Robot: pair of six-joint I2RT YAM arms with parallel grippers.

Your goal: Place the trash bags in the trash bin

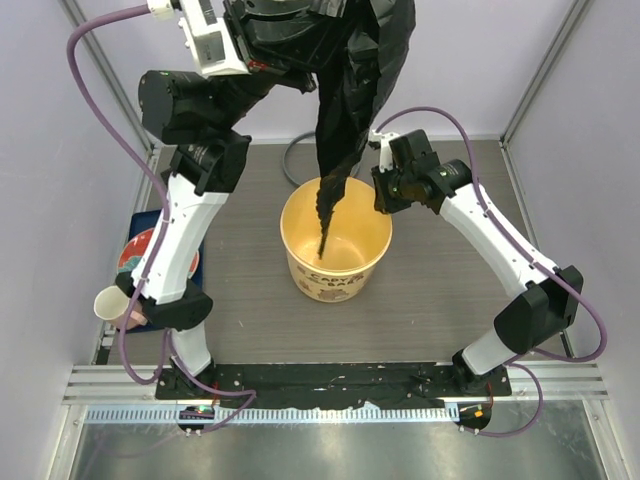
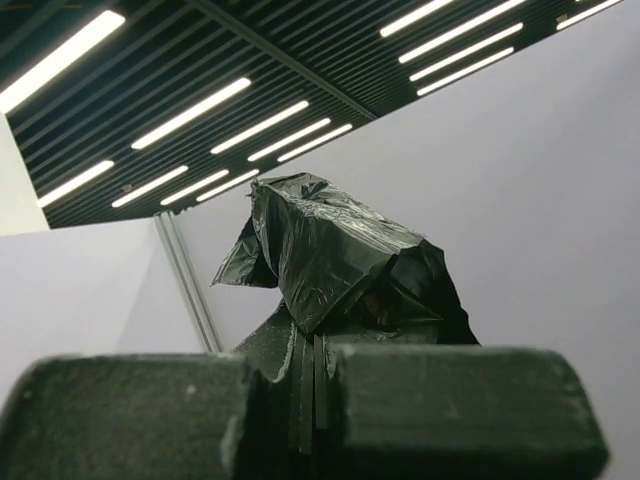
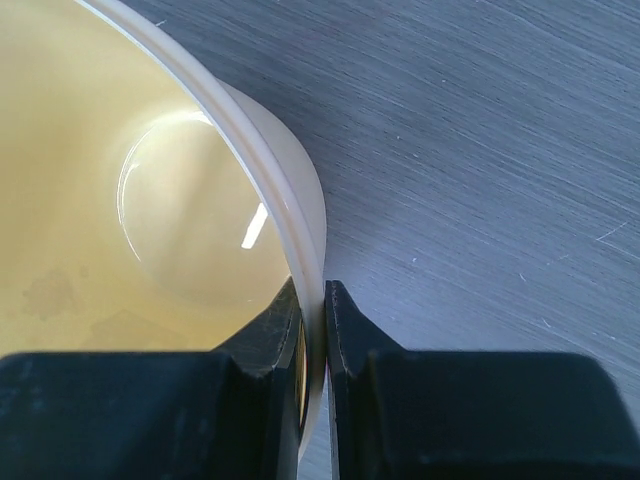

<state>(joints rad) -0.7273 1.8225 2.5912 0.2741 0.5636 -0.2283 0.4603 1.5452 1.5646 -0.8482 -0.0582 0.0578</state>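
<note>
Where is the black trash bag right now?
In the top view the trash bag hangs in the middle, pinched in the left hand up high, its tip dangling into the trash bin.

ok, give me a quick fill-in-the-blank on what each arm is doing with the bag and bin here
1. The left fingers, raised high, are shut on the black ___.
2. Its lower tip hangs down into the cream ___.
3. The right fingers pinch that container's ___.
Missing words: trash bag; trash bin; rim.
</note>
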